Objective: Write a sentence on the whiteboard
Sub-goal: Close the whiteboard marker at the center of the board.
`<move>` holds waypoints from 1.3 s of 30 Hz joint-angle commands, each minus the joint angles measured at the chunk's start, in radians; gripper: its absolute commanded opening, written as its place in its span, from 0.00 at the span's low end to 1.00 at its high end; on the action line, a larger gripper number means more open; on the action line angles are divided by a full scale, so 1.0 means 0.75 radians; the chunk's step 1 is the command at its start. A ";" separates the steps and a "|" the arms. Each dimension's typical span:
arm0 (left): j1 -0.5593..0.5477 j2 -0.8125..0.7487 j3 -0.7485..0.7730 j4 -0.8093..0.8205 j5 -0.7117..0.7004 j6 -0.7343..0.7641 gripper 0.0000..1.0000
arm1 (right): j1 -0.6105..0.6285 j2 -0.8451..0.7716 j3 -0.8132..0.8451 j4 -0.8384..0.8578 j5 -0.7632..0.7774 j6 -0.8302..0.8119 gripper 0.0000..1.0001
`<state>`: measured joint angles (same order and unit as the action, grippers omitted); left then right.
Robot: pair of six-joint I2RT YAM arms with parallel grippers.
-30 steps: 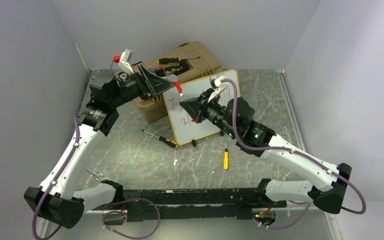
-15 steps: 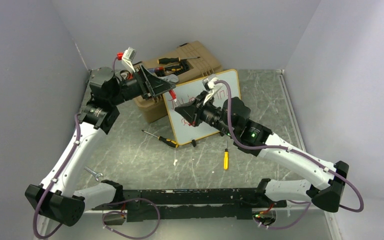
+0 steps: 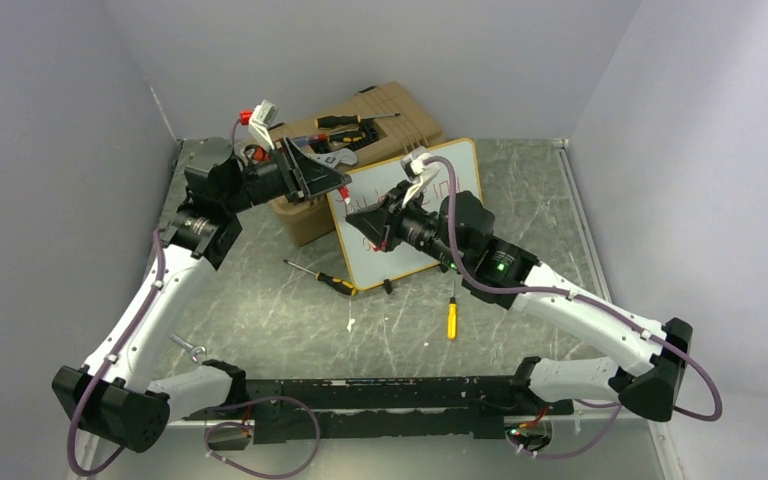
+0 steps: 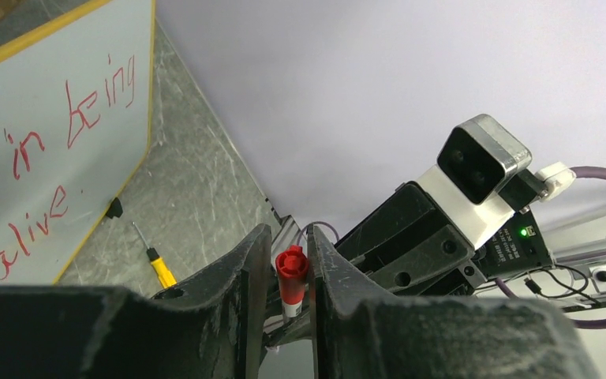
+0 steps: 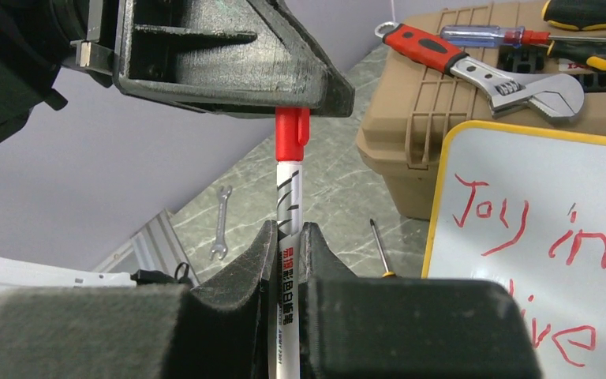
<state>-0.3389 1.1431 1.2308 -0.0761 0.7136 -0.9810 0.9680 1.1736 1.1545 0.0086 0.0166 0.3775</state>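
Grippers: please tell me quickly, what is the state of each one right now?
Left gripper: closing on the red cap.
Right gripper: closed on the marker, holding its white body.

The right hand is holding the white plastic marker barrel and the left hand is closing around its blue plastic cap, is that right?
Not quite. The right wrist view shows the right hand holding the white plastic marker barrel while the left hand is closing around its red plastic cap, not a blue one.
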 commanded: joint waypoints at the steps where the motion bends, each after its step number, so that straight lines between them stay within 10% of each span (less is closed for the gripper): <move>1: -0.006 -0.019 -0.021 0.038 0.049 0.035 0.28 | -0.019 0.007 0.056 0.057 -0.016 0.030 0.00; 7: -0.021 -0.025 -0.038 0.035 0.040 0.067 0.00 | -0.043 0.019 0.076 0.041 -0.006 0.060 0.00; 39: -0.189 -0.080 -0.247 0.104 -0.001 0.092 0.00 | -0.198 -0.019 0.027 0.352 0.024 0.184 0.00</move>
<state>-0.4187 1.1149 1.0843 0.0937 0.5720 -0.9558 0.8474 1.1893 1.1370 -0.0158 -0.1398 0.4984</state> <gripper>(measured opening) 0.160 0.095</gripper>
